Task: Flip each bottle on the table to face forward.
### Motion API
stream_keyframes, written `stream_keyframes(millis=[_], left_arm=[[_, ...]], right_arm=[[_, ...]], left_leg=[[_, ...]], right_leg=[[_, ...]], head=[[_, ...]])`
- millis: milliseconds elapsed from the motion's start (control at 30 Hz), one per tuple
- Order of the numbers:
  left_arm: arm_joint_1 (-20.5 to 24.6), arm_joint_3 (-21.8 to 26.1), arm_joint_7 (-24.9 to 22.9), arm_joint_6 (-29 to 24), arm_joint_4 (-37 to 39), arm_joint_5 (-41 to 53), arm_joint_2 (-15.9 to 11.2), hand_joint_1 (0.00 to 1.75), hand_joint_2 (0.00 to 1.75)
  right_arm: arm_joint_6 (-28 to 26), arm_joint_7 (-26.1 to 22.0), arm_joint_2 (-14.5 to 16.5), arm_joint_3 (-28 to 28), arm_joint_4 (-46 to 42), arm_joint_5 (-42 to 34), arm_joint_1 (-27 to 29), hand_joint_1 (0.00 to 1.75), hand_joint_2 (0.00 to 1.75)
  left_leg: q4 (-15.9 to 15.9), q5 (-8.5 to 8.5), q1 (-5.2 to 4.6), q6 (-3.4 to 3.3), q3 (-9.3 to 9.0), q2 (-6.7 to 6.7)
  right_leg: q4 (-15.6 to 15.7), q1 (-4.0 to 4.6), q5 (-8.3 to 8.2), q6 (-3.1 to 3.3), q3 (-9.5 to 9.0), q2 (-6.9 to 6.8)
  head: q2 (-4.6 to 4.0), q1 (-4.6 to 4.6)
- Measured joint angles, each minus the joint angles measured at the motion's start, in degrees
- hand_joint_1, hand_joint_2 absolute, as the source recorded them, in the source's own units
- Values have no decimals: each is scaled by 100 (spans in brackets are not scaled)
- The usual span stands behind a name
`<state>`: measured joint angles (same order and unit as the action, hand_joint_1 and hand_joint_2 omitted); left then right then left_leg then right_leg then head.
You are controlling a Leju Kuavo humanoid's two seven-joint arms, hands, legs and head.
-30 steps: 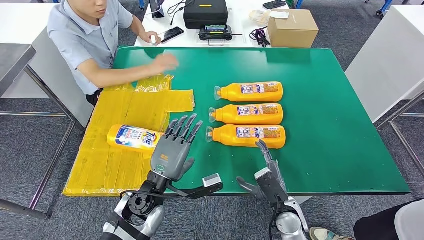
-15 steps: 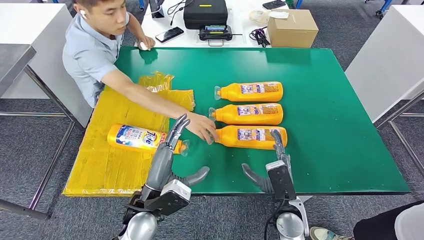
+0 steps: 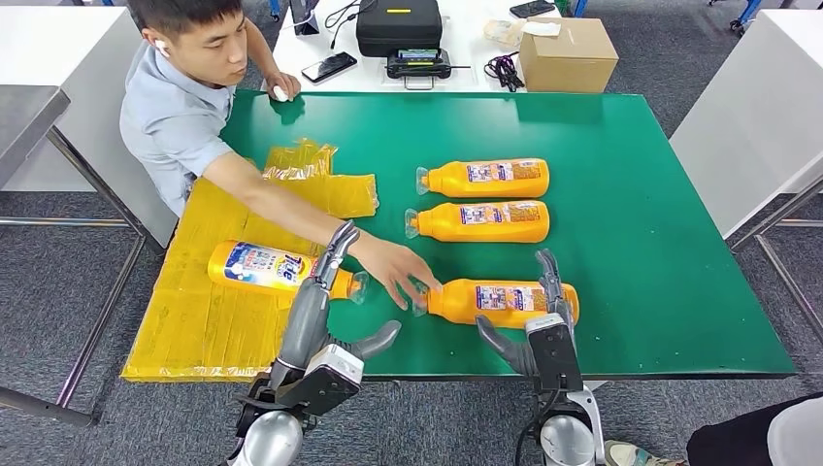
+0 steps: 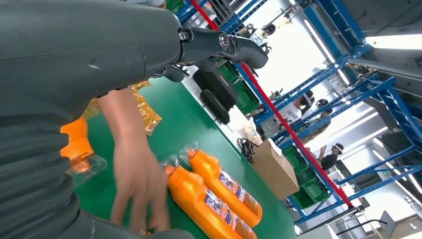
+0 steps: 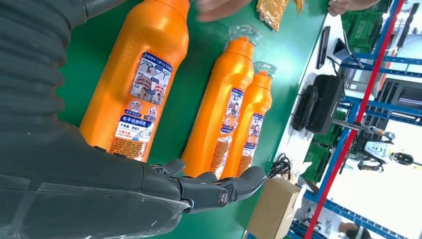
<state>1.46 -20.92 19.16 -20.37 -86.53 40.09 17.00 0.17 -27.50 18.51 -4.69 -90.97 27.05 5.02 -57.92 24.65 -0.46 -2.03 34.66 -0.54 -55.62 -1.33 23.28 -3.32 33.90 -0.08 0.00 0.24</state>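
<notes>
Head view: the right robot hand (image 3: pixel 549 291) hovers open above the nearest bottle (image 3: pixel 500 301). The left robot hand (image 3: pixel 325 291) hovers open. A person's hand (image 3: pixel 398 270) touches that bottle's cap.

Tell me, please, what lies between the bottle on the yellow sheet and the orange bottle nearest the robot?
In the head view, the person's hand lies between the bottle on the yellow sheet and the nearest orange bottle, reaching its cap.

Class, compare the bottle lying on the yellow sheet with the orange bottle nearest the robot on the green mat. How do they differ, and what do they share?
The bottle on the yellow sheet shows a large blue-and-white front label; the nearest orange bottle shows a small printed back label. The first has its cap pointing toward the robot's right, the second toward its left. A person's hand reaches to the second bottle's cap end; the first lies beside the robot's left hand. Both are orange, lying on their sides, with clear caps.
</notes>
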Motion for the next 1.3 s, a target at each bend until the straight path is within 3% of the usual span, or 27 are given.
stream_keyframes(millis=[200,267,333,400,600,667,767,933,1300], left_arm=[[-5,25,-7,78,5,-103,9,0,175],[-4,36,-23,228,39,-355,26,0,87],[-3,48,1,338,99,-655,43,0,87],[-4,56,50,389,146,-876,50,0,175],[-5,21,-5,589,184,-1341,65,0,175],[-3,2,-138,913,187,-1857,68,0,175],[28,-28,-285,1286,262,-2468,74,0,175],[86,-116,-207,1188,413,-2356,76,0,175],[108,-197,-202,1079,445,-2041,76,0,175]], right_arm=[[-45,-105,7,-16,-6,33,3,0,175],[-88,-243,13,-21,-20,122,7,0,175],[-39,-260,11,-12,-28,244,19,0,175],[-172,-207,-4,31,-19,598,40,0,175],[-1416,268,-180,220,15,2571,67,0,175],[-1373,596,-329,288,41,3149,53,0,175],[-971,1338,-819,478,355,4094,-115,0,175],[-1068,1470,-1455,669,1082,4404,-519,0,175],[-1029,1882,-1895,1072,1651,4966,-860,0,175]], left_leg=[[0,0,-1,0,0,0],[0,0,-1,0,0,0],[0,0,-1,0,0,0],[0,0,-1,0,0,0],[0,0,-1,0,0,0],[0,0,-1,0,0,0],[0,-2,-3,-4,1,-1],[-2,-8,-10,-12,2,0],[-1,-7,-3,-11,4,-1]], right_leg=[[0,-1,0,0,-1,0],[0,-1,-1,0,-1,0],[0,-1,-1,-1,-1,0],[0,-1,0,0,-1,0],[0,0,0,0,0,0],[1,-1,-1,0,-1,0],[2,-2,-2,-2,-2,-2],[2,-5,-9,-9,-2,-1],[1,-2,-8,-8,-1,-1]], head=[[0,0],[0,0],[0,0],[0,-1],[0,-1],[0,-2],[0,-2],[0,-2],[0,-3]])
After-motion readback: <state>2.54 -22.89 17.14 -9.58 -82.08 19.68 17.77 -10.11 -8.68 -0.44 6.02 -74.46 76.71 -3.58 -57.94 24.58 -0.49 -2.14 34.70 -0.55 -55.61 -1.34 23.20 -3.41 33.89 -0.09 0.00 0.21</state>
